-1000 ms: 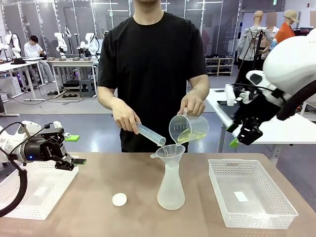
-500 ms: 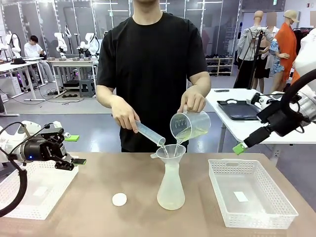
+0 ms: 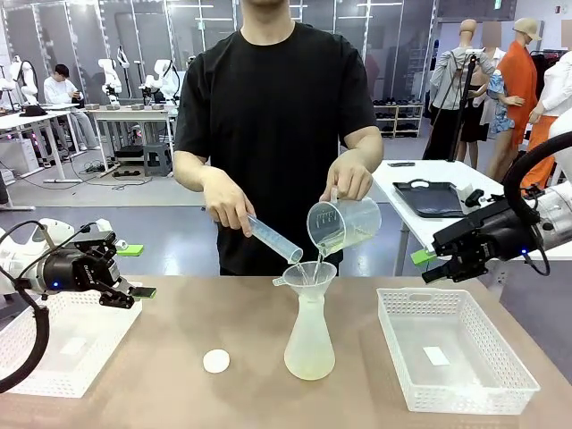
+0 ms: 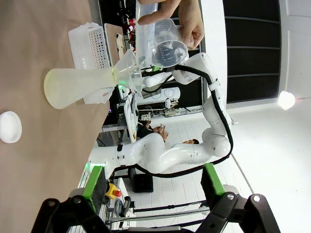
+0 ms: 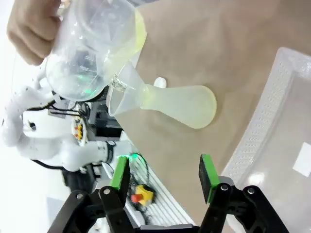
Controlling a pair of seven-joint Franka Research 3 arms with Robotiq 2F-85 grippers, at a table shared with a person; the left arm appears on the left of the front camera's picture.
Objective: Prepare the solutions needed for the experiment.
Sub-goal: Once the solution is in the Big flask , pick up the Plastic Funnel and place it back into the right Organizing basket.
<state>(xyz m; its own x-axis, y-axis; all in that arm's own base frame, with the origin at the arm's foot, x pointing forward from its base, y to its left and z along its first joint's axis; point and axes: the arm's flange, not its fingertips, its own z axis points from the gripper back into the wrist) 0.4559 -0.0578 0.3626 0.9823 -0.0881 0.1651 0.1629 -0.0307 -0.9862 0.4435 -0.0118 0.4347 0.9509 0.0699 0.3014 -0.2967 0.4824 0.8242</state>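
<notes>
The left hand [image 3: 136, 271] over the table's [image 3: 179, 340] left edge and the right hand [image 3: 431, 266] past its right edge both gape empty; as the solutions [image 3: 309, 365] gather in the mid-table flask [image 3: 309, 313], two simultaneous pours could overflow the funnel [image 3: 310, 273].

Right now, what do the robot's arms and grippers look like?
The left arm and right arm are rounded white shells with black cables looping alongside. The left gripper and right gripper are black, boxy and two-fingered, with bright green pads at the tips.
</notes>
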